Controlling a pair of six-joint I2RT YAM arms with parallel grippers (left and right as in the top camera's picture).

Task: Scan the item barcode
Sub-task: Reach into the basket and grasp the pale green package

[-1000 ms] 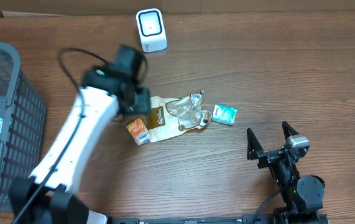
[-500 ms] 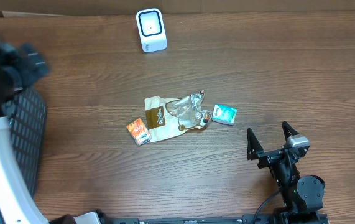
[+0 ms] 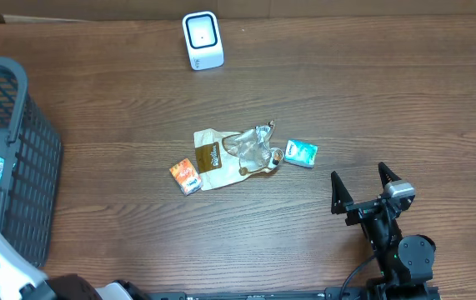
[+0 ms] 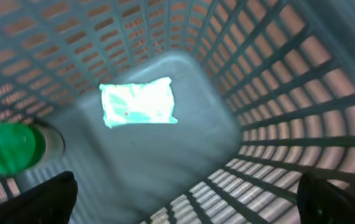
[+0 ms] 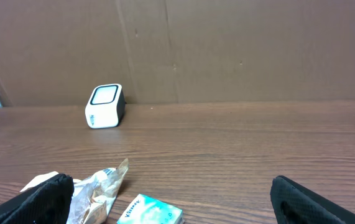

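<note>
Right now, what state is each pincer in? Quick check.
Left pincer: open, holding nothing, above the basket.
Right pincer: open, holding nothing.

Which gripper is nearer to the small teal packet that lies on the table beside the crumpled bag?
Right. The right gripper stands open close to the teal packet, on its right; the left gripper hangs open over the basket at the far left.
</note>
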